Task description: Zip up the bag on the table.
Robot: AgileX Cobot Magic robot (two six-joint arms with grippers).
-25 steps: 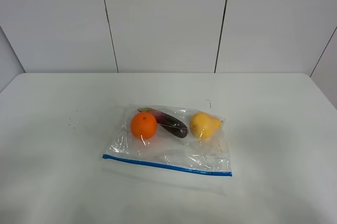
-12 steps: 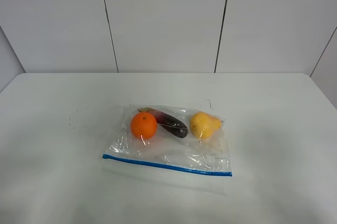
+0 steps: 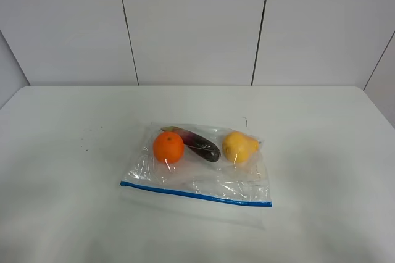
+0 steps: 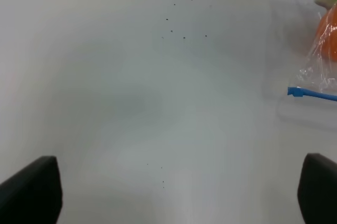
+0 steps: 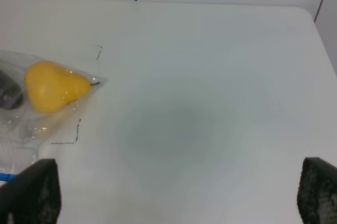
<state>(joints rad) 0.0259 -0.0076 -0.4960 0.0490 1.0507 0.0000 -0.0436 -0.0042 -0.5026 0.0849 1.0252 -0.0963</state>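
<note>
Nothing has changed over the last second: the bag (image 3: pixel 200 164) lies mid-worktop (image 3: pixel 321 152) exactly as before, blue zipper strip (image 3: pixel 195 193) toward the near edge, with the orange (image 3: pixel 168 147), eggplant (image 3: pixel 196 142) and pear (image 3: pixel 239 146) inside. No arm shows overhead. Left gripper (image 4: pixel 174 192) and right gripper (image 5: pixel 174 195) hang spread wide, holding nothing, each off to one side of the bag. We judge zipping not yet started; whether the strip is sealed, we cannot tell.
</note>
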